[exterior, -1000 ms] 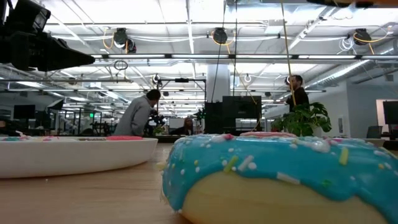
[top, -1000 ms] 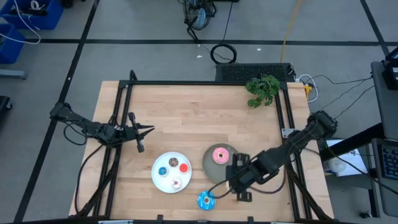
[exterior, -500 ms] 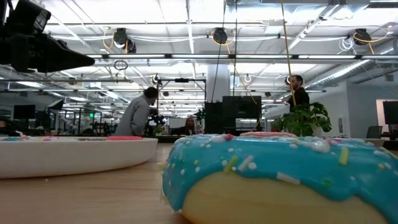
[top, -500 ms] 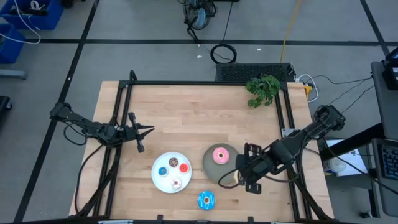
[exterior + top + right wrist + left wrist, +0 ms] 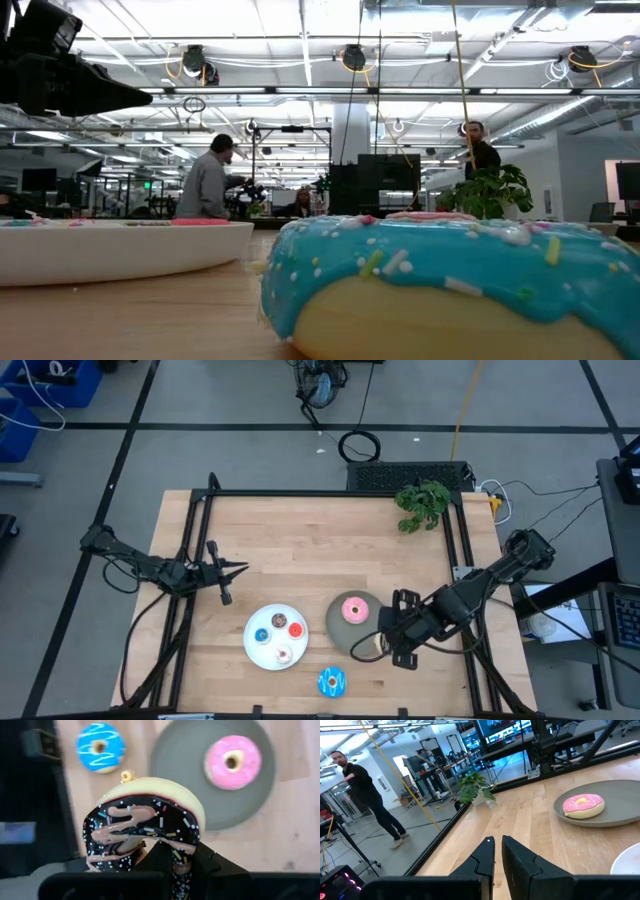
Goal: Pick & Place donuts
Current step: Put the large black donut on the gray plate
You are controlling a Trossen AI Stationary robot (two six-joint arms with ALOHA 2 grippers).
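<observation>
A dark brown donut with sprinkles [image 5: 145, 827] sits in my shut right gripper [image 5: 170, 856], above the near right rim of the grey plate [image 5: 338, 630]. On that plate lies a pink donut [image 5: 354, 609]. Near the table's front edge a bright blue donut [image 5: 332, 681] rests flat on the wood. The white plate [image 5: 262, 650] carries four tiny donuts. At the table's left my left gripper [image 5: 238, 569] waits, shut and level, with nothing in it. My right gripper pinches the brown donut's ring [image 5: 176, 854] between its two fingers, at the part nearest the wrist. The fingers slant down from the table's right side. The donut stands on edge beyond the fingertips, icing toward the camera, lifted clear of table and plate.
A small green plant [image 5: 422, 503] stands at the far right corner. A black frame rail [image 5: 330, 493] runs round the table. Bare wood spans the far half. People move in the room behind.
My right gripper has risen and moved toward the table's right edge, away from the blue donut, carrying the brown donut. The blue donut and the pink donut have stayed in place.
</observation>
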